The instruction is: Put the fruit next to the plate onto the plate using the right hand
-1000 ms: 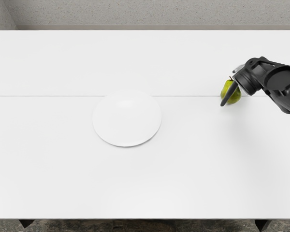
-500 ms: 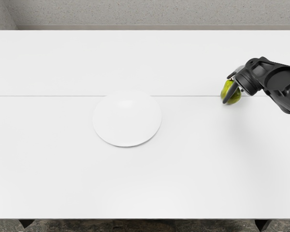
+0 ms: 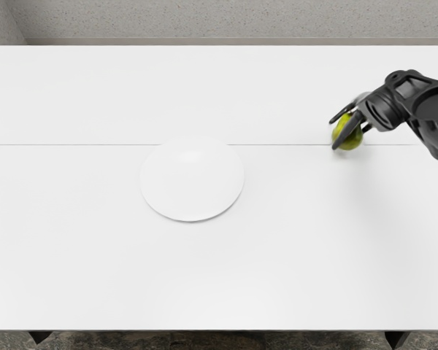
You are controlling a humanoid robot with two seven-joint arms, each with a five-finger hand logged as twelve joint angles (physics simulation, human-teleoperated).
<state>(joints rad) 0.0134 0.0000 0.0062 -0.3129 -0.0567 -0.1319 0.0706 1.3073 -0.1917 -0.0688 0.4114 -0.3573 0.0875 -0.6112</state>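
A green pear (image 3: 348, 133) is at the right of the white table, wrapped by the black fingers of my right hand (image 3: 347, 129). The hand is shut on the pear and holds it a little above the tabletop. The right arm comes in from the picture's right edge. The round white plate (image 3: 192, 179) lies flat near the middle of the table, well to the left of the pear. No left arm shows.
A thin seam (image 3: 73, 144) runs across the table (image 3: 219, 277) just behind the plate. A grey wall edge lines the back of the table.
The right hand closed further around the pear and lifted it slightly up, and the forearm rose with it. The plate has not moved.
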